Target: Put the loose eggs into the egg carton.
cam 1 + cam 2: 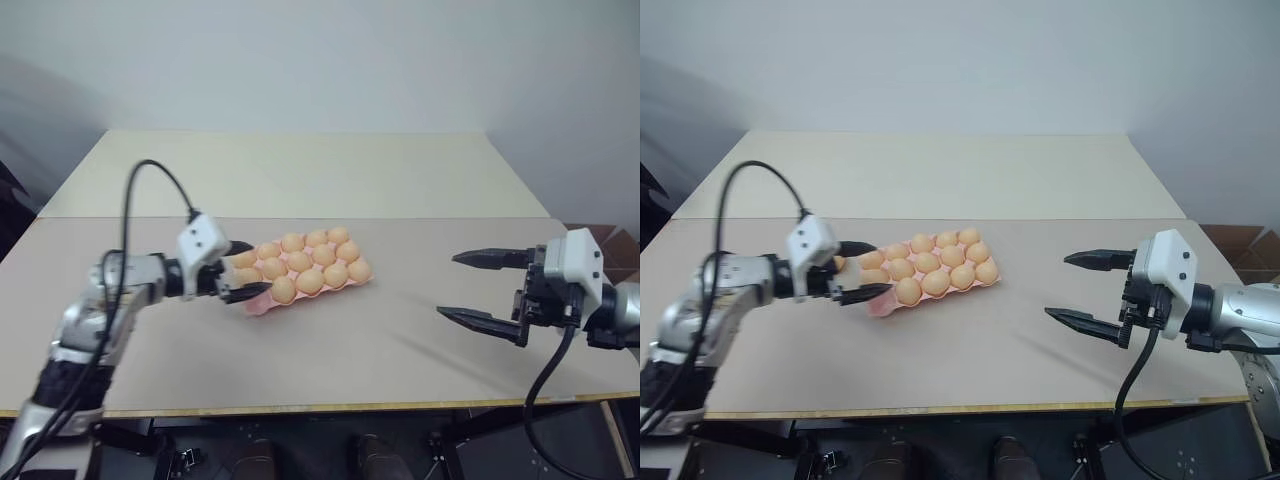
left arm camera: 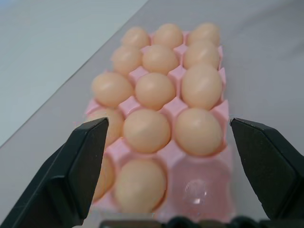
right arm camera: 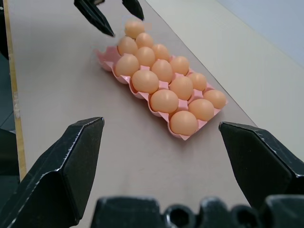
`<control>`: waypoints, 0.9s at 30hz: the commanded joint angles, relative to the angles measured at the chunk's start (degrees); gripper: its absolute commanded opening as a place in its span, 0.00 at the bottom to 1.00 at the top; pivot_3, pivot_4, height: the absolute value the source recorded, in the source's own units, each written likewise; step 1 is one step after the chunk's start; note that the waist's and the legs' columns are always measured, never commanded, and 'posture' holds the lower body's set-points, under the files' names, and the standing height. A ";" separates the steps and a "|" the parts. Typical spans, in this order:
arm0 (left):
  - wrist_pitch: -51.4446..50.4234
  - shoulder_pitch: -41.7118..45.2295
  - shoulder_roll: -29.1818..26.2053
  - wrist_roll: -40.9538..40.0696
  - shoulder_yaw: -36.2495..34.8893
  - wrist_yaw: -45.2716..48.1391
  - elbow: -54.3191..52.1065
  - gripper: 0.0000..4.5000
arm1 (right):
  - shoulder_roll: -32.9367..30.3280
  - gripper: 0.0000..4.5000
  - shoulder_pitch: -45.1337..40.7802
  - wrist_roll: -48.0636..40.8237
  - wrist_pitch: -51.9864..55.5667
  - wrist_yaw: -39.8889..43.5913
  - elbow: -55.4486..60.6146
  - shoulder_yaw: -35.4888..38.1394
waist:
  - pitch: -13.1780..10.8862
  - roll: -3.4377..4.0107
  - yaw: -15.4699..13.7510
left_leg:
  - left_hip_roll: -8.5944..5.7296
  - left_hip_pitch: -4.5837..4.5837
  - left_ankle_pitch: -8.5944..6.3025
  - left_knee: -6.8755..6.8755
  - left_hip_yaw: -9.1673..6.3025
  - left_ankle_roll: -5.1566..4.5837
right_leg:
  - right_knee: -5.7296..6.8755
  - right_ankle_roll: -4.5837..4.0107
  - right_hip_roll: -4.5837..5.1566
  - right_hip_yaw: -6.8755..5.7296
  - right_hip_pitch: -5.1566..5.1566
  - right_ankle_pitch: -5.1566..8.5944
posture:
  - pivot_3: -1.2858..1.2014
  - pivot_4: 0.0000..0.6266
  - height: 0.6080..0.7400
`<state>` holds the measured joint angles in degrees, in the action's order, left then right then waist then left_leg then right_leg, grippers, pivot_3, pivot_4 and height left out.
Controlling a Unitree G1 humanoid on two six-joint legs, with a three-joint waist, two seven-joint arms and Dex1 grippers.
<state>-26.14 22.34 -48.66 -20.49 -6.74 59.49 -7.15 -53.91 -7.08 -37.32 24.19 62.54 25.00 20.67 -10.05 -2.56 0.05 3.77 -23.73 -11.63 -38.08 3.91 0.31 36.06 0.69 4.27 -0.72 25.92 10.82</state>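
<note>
The pink egg carton [image 1: 254,306] lies mid-table, a little left of centre. Eggs [image 2: 154,90] fill all its cups but one; the corner cup [image 2: 197,190] nearest my left gripper is bare. One loose egg lies just beyond the carton's left end. My left gripper [image 1: 246,270] hovers at the carton's left end, open, its fingers [image 2: 80,166] straddling the last row with nothing between them. My right gripper [image 1: 450,286] hangs open over bare table well to the right of the carton, and it is also empty. In the right wrist view the carton [image 3: 105,57] lies ahead of the fingers [image 3: 71,161].
The tan table's front edge [image 1: 300,408] runs close below both arms. A second, paler table [image 1: 300,170] adjoins at the back. A black cable [image 1: 150,175] loops above my left arm, and another [image 1: 550,380] hangs under my right.
</note>
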 commanded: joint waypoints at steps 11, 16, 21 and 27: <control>-3.10 -29.03 -3.75 -7.02 -37.31 0.83 -9.71 0.99 | -0.37 1.00 -5.23 -0.02 -2.12 4.51 -5.41 -2.37 | 0.00 0.00 -0.02 | 0.07 -0.02 -0.01 0.01 0.07 0.02 | -0.04 -0.35 0.07 -0.05 0.07 0.22 | 0.52 0.24 1.00; -5.43 -36.55 0.10 -8.95 -40.75 -1.77 -16.07 0.99 | -0.64 1.00 -5.77 0.23 -2.38 5.71 -6.78 -2.74 | 0.00 0.00 -0.41 | 0.06 -0.01 -0.02 0.02 0.12 0.03 | -0.03 -0.35 0.10 -0.03 0.10 0.22 | 0.52 0.24 1.00; -6.78 -36.85 1.31 -10.82 -39.86 -4.65 -18.57 0.99 | -0.66 1.00 -6.88 0.44 -2.14 6.11 -7.23 -3.24 | 0.01 0.00 -0.75 | 0.07 0.00 -0.02 0.02 0.12 0.04 | -0.02 -0.36 0.08 -0.02 0.09 0.22 | 0.52 0.24 1.00; -6.80 -35.72 0.35 -11.56 -38.51 -5.57 -17.47 0.99 | -0.76 1.00 -6.66 0.33 -1.78 6.05 -6.59 -2.66 | 0.01 -0.01 -0.64 | 0.07 -0.01 -0.02 0.02 0.15 0.03 | -0.02 -0.35 0.07 0.00 0.11 0.22 | 0.52 0.24 1.00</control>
<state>-32.92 -13.96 -47.27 -31.10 -44.92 54.44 -24.07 -53.74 -13.17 -36.63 23.18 68.51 17.38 16.51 -10.04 -2.57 -0.60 3.84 -23.74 -11.64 -38.07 4.06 0.34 36.04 0.34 4.33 -0.72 26.03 11.04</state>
